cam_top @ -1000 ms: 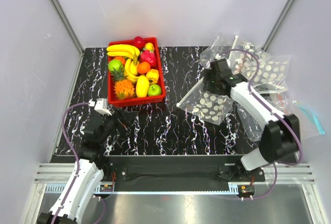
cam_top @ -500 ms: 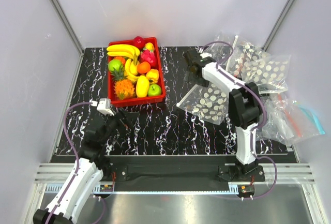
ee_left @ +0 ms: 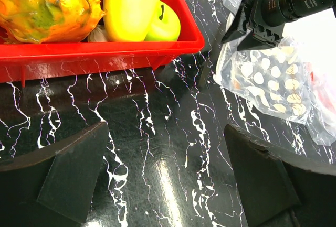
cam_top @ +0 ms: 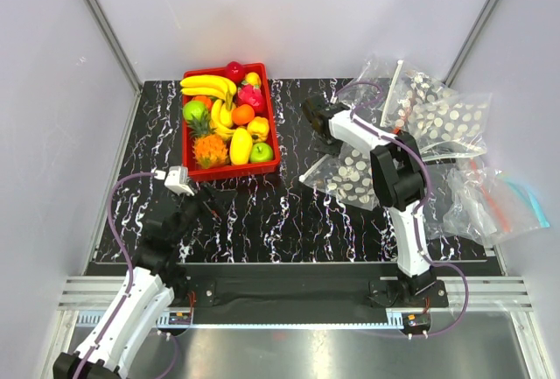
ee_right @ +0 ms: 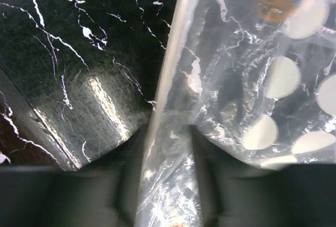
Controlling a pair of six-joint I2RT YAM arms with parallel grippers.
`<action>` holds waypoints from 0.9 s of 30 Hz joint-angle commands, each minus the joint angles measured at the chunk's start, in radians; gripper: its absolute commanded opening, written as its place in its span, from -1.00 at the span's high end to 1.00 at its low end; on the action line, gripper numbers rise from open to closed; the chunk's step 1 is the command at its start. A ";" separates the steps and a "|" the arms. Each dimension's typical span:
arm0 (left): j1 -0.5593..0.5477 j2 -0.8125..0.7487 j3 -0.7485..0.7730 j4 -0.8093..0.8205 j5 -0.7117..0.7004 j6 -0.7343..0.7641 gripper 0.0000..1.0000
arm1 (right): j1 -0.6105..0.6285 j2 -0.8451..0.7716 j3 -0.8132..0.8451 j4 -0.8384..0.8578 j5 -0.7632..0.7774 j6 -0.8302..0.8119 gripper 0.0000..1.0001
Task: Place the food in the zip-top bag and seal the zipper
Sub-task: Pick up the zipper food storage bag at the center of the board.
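Observation:
The red tray holds the food: a green apple, bananas and a smaller yellow fruit. The apple also shows in the left wrist view. The dotted zip-top bag lies right of the tray, its left edge lying on the table. My right gripper is closing on that edge beside the white zipper; clear plastic fills the gap at my gripper. My left gripper is open and empty over the black table, just in front of the tray.
A spiky orange pineapple and red and pink fruits lie in the tray too. A second dotted bag lies at the back right, a plain clear bag with a blue edge at the right edge. Grey walls enclose the table.
My right gripper has come down and slightly left, to the dotted bag's edge. My left gripper has hardly moved.

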 commanded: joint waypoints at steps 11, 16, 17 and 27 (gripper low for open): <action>-0.039 0.040 0.054 0.057 -0.035 0.029 -0.98 | 0.053 -0.299 -0.231 0.153 -0.068 -0.149 1.00; -0.111 0.124 0.058 0.126 -0.009 0.043 -0.98 | 0.086 -0.493 -0.440 0.393 -0.297 -0.308 1.00; -0.149 0.144 0.064 0.154 -0.009 0.049 -0.98 | 0.093 -0.516 -0.470 0.426 -0.362 -0.316 1.00; -0.311 0.385 0.108 0.335 0.056 0.059 -0.98 | 0.138 -0.748 -0.832 0.883 -0.630 -0.364 0.94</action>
